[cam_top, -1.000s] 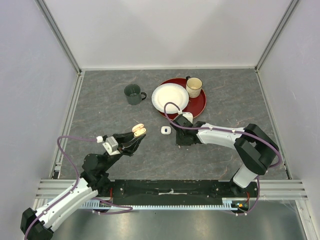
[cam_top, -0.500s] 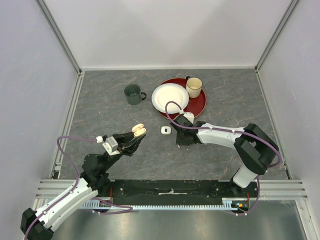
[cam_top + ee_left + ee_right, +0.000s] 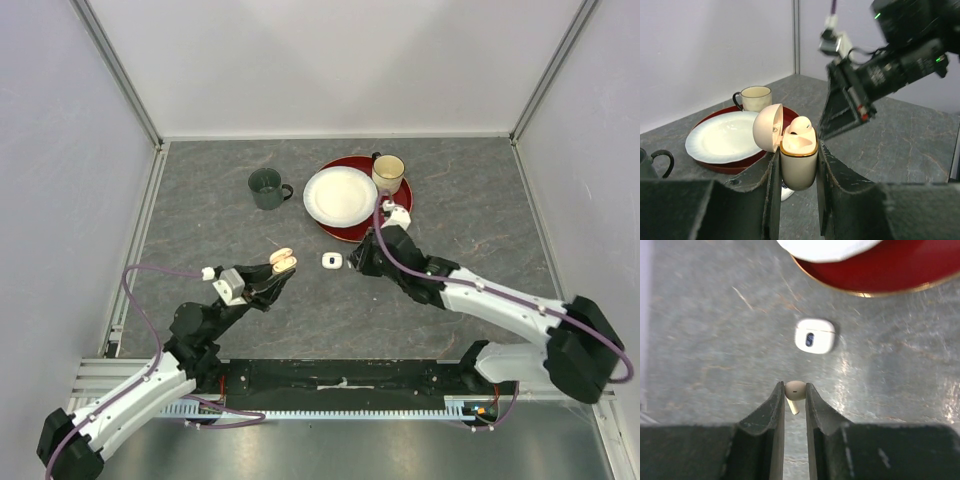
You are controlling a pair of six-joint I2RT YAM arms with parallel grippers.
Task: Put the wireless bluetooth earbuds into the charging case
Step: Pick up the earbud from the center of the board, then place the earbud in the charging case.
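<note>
My left gripper (image 3: pixel 797 185) is shut on a pale peach charging case (image 3: pixel 798 165) with a gold rim, held upright above the table, lid (image 3: pixel 767 127) open to the left; it also shows in the top view (image 3: pixel 283 264). One peach earbud (image 3: pixel 800 126) sits in the case. My right gripper (image 3: pixel 794 391) is shut on another pale peach earbud (image 3: pixel 794 390), stem hanging down, lifted above the table. In the top view the right gripper (image 3: pixel 358 262) is right of the white case (image 3: pixel 331 260). White earbuds are not visible.
A closed white charging case (image 3: pixel 814 336) lies on the table between the two grippers. Behind it, a red tray (image 3: pixel 396 210) holds a white plate (image 3: pixel 341 195) and a cream mug (image 3: pixel 388 173). A dark green mug (image 3: pixel 266 187) stands at the back left.
My right arm has risen off the table with the peach earbud and swung its wrist up toward the red tray. My left gripper with the case moved slightly right.
</note>
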